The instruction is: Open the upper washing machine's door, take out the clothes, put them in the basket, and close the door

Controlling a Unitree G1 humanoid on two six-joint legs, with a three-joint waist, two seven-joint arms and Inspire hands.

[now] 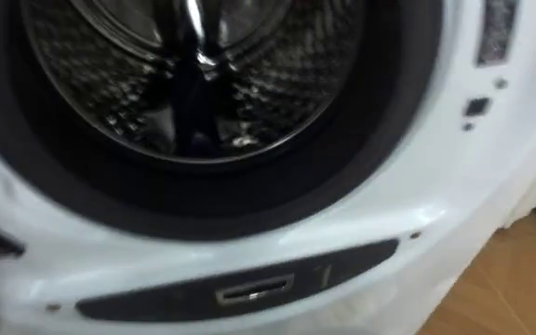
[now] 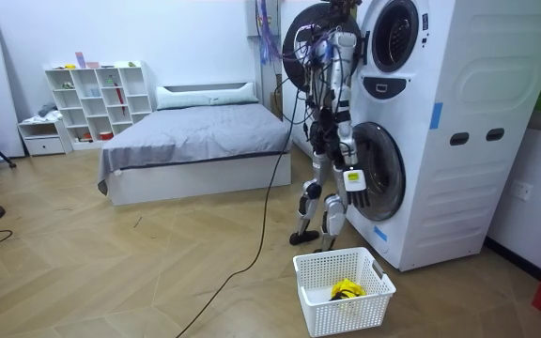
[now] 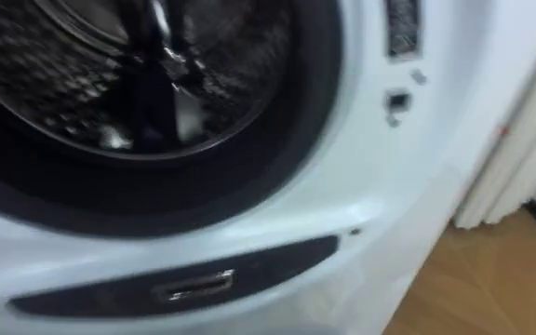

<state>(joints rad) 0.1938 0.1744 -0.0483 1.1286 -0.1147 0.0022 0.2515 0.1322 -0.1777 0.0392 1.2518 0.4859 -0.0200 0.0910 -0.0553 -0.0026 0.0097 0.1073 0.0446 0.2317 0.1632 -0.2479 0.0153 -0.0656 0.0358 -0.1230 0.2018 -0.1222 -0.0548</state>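
I stand close against the stacked white washing machines [image 2: 440,131], facing the upper drum [image 1: 194,74]. Its steel inside shines, and a dark shape [image 1: 189,102] sits in the middle; I cannot tell whether it is cloth. The upper round door [image 2: 310,38] hangs open beside my head. My right hand [image 2: 353,181] hangs low in front of the lower machine's round door [image 2: 381,169]. A white basket [image 2: 343,289] on the floor to my right holds a yellow garment [image 2: 347,287].
Under the drum opening runs a dark panel with a metal handle [image 1: 254,294]. Wooden floor [image 1: 519,279] lies to the right of the machine. A bed [image 2: 195,141] and a white shelf [image 2: 97,99] stand farther back in the room.
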